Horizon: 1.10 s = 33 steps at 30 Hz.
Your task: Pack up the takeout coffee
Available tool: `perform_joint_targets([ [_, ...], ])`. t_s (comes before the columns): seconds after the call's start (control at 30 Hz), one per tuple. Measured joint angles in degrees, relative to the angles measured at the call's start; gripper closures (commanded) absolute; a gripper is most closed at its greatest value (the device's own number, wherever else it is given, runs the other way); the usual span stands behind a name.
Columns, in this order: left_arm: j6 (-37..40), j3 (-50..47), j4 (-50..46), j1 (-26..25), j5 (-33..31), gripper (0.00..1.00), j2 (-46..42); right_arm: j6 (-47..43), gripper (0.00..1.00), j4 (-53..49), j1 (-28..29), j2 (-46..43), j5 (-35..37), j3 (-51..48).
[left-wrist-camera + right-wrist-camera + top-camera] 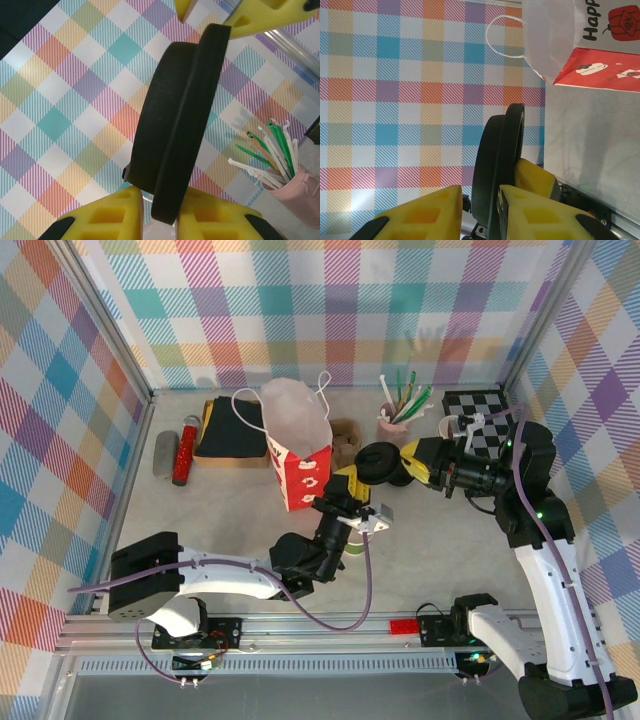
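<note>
Middle of the frame was pretty jammed. The paper bag [296, 450] stood upright just left of center. Right beside it the black lid [379, 462] sat between the left gripper [358, 483] and the right gripper [400, 462], so nothing could pass there. The back row was cluttered too: black cloth [230, 428] upper left, straw cup [392, 425] and checkerboard [478, 412] upper right. The bare table [440, 560] at lower right, between the two arms, was wide open.
</note>
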Motion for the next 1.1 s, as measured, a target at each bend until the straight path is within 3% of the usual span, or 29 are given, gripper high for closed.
perform_joint_targets([
  [0.43,0.24,0.48,-0.22,0.15,0.42,0.84,0.02,-2.29,0.62,-5.42,-0.46,0.63,2.38,-0.11],
  [0.73,0.24,0.48,-0.79,0.15,2.91,0.84,0.09,-2.54,0.48,-7.54,-1.62,0.61,1.95,-0.11],
  [1.1,0.26,1.05,-0.79,0.15,3.50,0.84,0.90,-2.47,0.67,-8.13,-2.01,0.61,0.98,-0.09],
])
